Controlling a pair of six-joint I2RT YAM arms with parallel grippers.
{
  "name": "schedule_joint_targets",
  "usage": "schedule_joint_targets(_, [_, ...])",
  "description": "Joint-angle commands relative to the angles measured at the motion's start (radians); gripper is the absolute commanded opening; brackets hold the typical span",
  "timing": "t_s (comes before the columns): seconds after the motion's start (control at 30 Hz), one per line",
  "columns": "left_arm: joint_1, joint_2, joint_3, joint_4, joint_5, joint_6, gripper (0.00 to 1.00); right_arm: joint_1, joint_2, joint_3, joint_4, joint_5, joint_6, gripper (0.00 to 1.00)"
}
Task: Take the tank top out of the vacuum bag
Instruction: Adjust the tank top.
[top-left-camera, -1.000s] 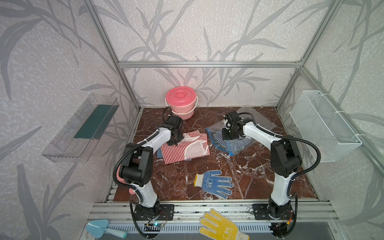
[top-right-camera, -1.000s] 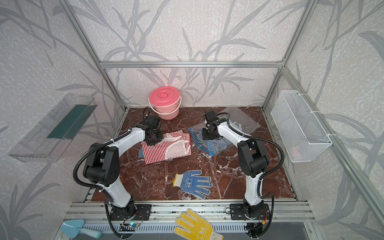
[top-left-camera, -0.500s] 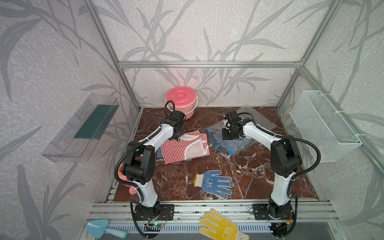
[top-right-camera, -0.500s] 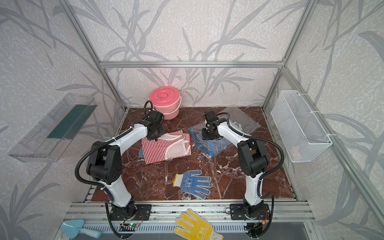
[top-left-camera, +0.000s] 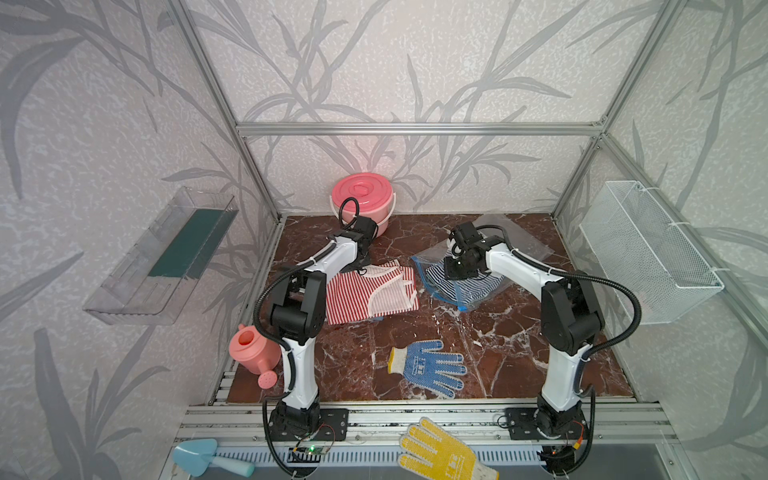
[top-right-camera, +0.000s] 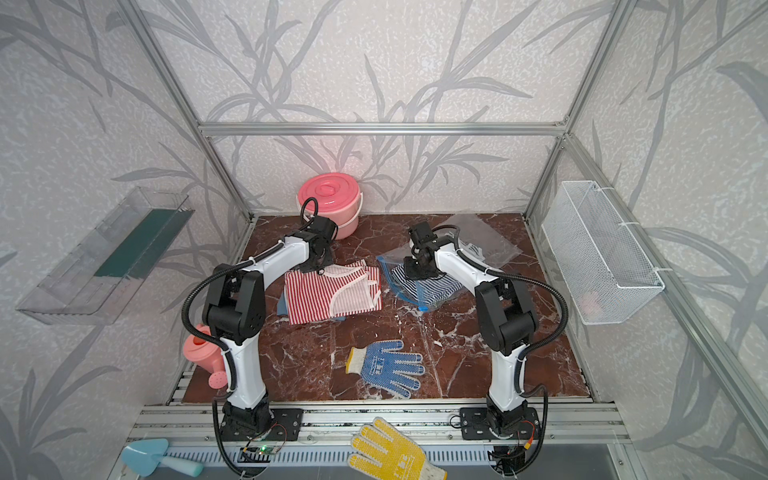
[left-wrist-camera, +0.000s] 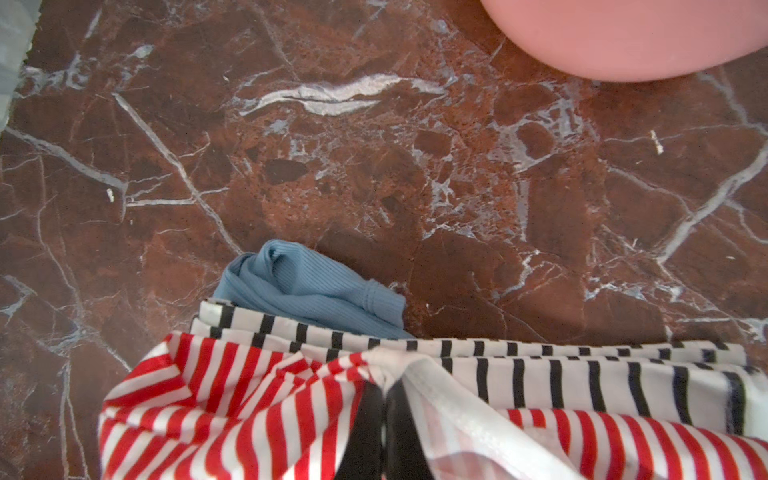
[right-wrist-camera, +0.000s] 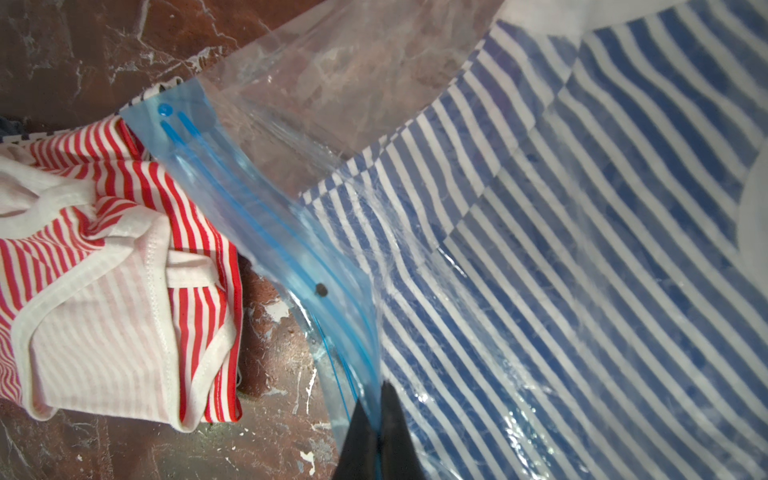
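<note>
Spreading across a cell of aluminium bars and grey leaf-print walls, the red-brown marble table (top-left-camera: 511, 345) carries a pink lidded bucket (top-left-camera: 362, 194) at the back wall. Just in front of the bucket lies the red-striped tank top (top-left-camera: 357, 297), the left claw (left-wrist-camera: 384, 395) pinched tight on its white trim — a blue ribbed cloth (left-wrist-camera: 307, 286) peeks out beneath. Right of the bucket sits the vacuum bag (top-left-camera: 438, 286), a blue-striped garment (right-wrist-camera: 582, 249) inside; the right claw (right-wrist-camera: 380, 399) is clamped on its blue zip strip (right-wrist-camera: 266, 232). A wire basket (top-left-camera: 648, 253) hangs on the wall farther right of the bucket, a clear tray (top-left-camera: 162, 257) on the wall to its left
</note>
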Motion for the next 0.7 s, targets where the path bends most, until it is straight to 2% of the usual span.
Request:
schedule_joint_targets(0.0, [-0.002, 0.019, 0.033, -0.029, -0.039, 0.016, 0.0, 0.003, -0.031, -0.009, -0.036, 0.002, -0.009, 0.0])
schedule_joint_targets(0.23, [0.0, 0.037, 0.052, -0.032, -0.067, 0.052, 0.0, 0.003, -0.043, -0.031, -0.015, -0.031, -0.014, 0.0])
schedule_joint_targets(0.37, [0.005, 0.086, 0.124, -0.087, -0.094, 0.055, 0.11, 0.003, -0.041, -0.028, -0.016, -0.035, -0.008, 0.0])
schedule_joint_targets(0.4, [0.012, 0.107, 0.175, -0.145, -0.101, 0.045, 0.16, 0.003, -0.043, -0.026, -0.017, -0.038, -0.008, 0.0])
schedule_joint_targets(0.47, [0.024, 0.119, 0.257, -0.227, -0.122, 0.039, 0.33, 0.003, -0.048, -0.028, -0.012, -0.044, -0.009, 0.0])
schedule_joint_targets(0.53, [0.026, 0.079, 0.279, -0.225, -0.142, 0.053, 0.54, 0.003, -0.049, -0.025, -0.01, -0.046, -0.015, 0.0])
schedule_joint_targets(0.6, [0.027, 0.021, 0.275, -0.192, -0.131, 0.065, 0.65, 0.003, -0.049, -0.019, -0.012, -0.04, -0.019, 0.0])
schedule_joint_targets(0.67, [0.027, -0.035, 0.273, -0.168, -0.098, 0.06, 0.71, 0.003, -0.049, -0.013, -0.013, -0.039, -0.025, 0.0])
